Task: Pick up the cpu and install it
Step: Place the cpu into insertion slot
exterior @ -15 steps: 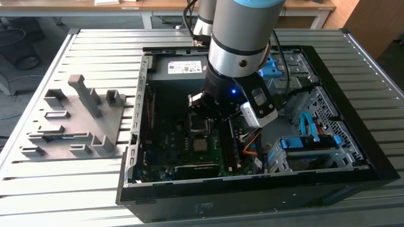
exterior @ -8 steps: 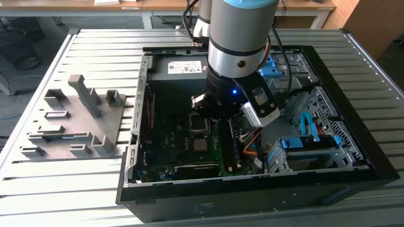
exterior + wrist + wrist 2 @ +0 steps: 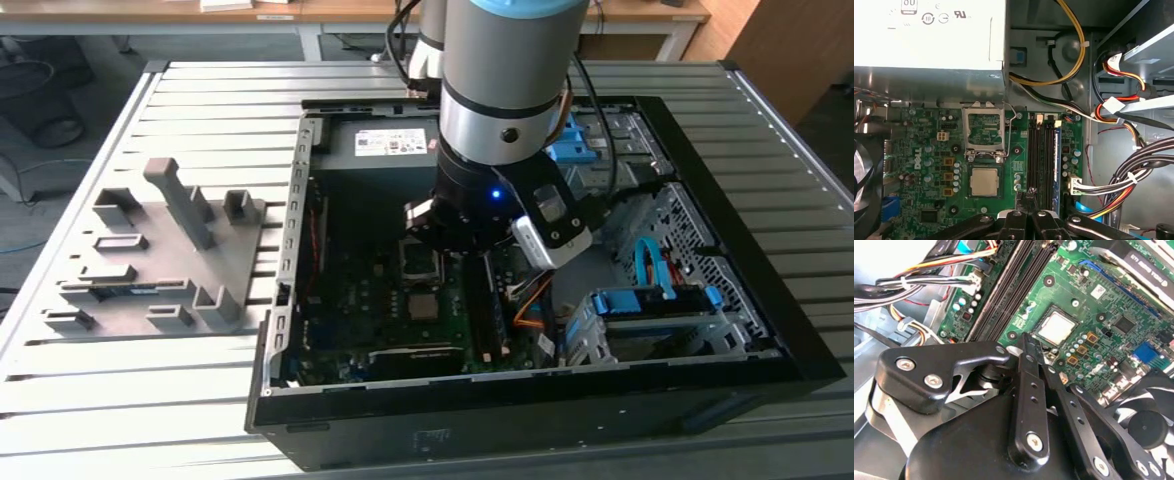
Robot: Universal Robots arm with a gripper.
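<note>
— Since the cpu (image 3: 985, 181) lies flat and square in its seat on the green board (image 3: 919, 150), which step is in hand?

— The placing looks done, I judge, but the install is not finished. The hinged metal frame (image 3: 984, 131) beside the cpu stands flipped open, so nothing clamps the chip yet.

— And the gripper?

— The gripper (image 3: 1025, 205) hovers low over the board, close to the cpu and next to the memory slots (image 3: 1041, 160). Its fingers are drawn together and hold nothing. The second wrist view agrees: the gripper (image 3: 1026, 342) is near the cpu (image 3: 1056, 326) but apart from it.

— What does further work there call for?

— A gentle, straight approach. The chip sits loose and the slots crowd one side. All of it is deep inside the open case (image 3: 534, 385) on the bench (image 3: 200, 90)
</note>
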